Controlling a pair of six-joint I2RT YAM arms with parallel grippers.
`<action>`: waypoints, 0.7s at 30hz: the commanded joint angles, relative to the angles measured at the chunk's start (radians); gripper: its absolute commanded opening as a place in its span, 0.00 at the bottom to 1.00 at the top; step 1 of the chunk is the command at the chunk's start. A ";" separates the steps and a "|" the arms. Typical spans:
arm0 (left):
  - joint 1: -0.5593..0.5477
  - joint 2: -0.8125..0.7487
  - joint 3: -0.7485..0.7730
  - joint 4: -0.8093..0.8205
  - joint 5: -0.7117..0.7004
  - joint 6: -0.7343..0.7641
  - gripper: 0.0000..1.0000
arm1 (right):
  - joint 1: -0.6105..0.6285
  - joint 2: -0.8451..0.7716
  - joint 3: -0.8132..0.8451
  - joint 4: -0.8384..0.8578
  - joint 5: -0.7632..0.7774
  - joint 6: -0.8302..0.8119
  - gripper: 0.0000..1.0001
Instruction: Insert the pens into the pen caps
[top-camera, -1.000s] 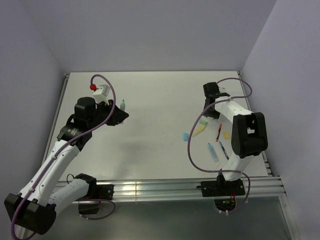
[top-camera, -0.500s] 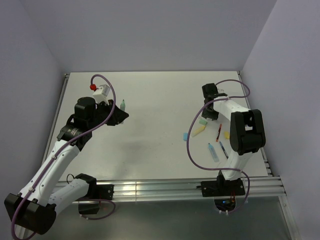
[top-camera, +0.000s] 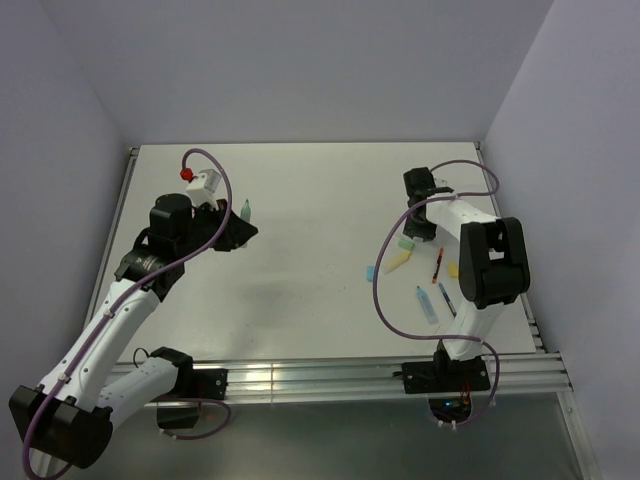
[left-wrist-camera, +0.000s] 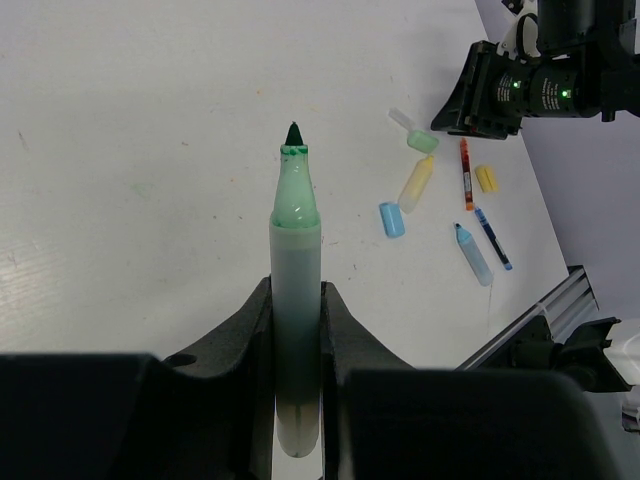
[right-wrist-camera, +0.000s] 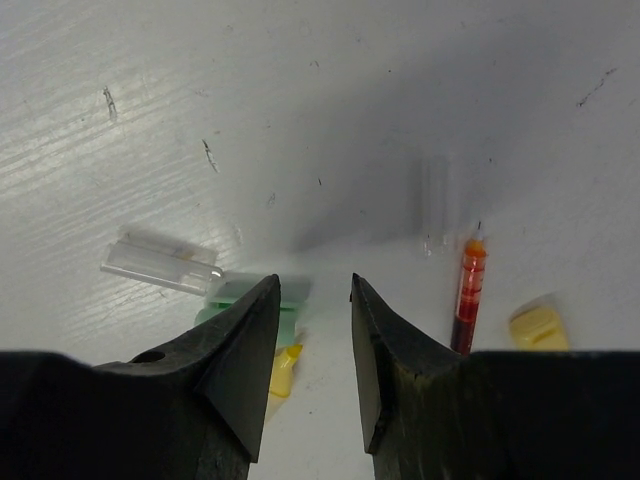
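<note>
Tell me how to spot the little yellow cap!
Look at the right side of the white table for the thin red pen. The yellow cap sits just right of it. It is short and stubby, unlike the long yellow marker left of that pen.

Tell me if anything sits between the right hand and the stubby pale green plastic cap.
Nothing visible. The right hand hangs open above the stubby pale green plastic cap; a clear plastic cap lies beside it.

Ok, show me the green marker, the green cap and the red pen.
green marker (left-wrist-camera: 296, 255), left wrist view, mid barrel.
green cap (left-wrist-camera: 423, 142), left wrist view, its middle.
red pen (right-wrist-camera: 467, 295), right wrist view, mid barrel.
</note>
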 joint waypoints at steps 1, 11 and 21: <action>-0.002 0.001 -0.007 0.025 -0.001 0.021 0.00 | 0.000 0.022 -0.006 0.018 0.013 0.011 0.42; -0.002 0.003 -0.007 0.027 0.001 0.019 0.00 | 0.000 -0.018 -0.058 0.036 -0.008 0.020 0.36; -0.002 0.003 -0.009 0.030 0.002 0.017 0.00 | 0.004 -0.077 -0.096 0.056 -0.062 0.027 0.33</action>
